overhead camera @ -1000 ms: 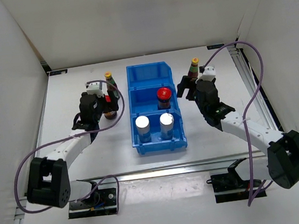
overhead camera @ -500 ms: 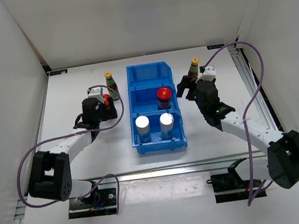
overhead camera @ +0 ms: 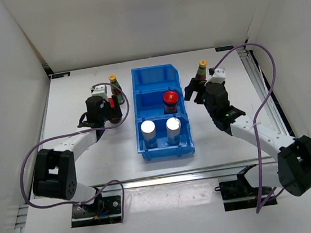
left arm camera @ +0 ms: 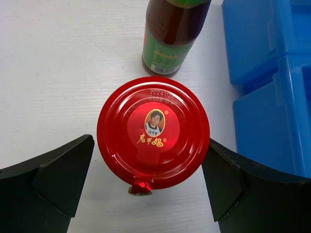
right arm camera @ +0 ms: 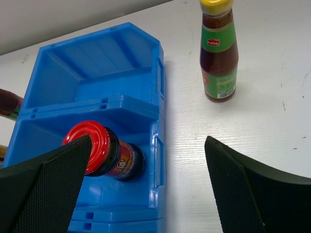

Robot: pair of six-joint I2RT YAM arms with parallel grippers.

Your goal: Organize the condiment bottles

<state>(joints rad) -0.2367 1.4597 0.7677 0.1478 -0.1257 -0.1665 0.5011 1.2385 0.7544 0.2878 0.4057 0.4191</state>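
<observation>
A dark jar with a red lid [left arm camera: 153, 132] stands on the table left of the blue bin [overhead camera: 156, 76]. My left gripper [left arm camera: 149, 145] is open, one finger on each side of the lid, just above it; it also shows in the top view [overhead camera: 112, 109]. A slim yellow-capped bottle [overhead camera: 115, 85] stands just beyond it. The second red-lidded jar [right arm camera: 97, 148] sits in the bin's middle compartment. Two white silver-capped bottles [overhead camera: 147, 130] [overhead camera: 173, 124] stand in the near compartment. My right gripper [right arm camera: 146, 184] is open and empty beside the bin's right wall. The other yellow-capped bottle [right arm camera: 218, 53] stands beyond it.
The bin's far compartment [right arm camera: 97, 73] holds nothing. White walls enclose the table on three sides. Aluminium rails run along the right edge [overhead camera: 263, 92] and the near edge [overhead camera: 168, 177]. Purple cables loop off both arms.
My left gripper has shifted and turned over the red-lidded jar on the table. The right arm has barely moved.
</observation>
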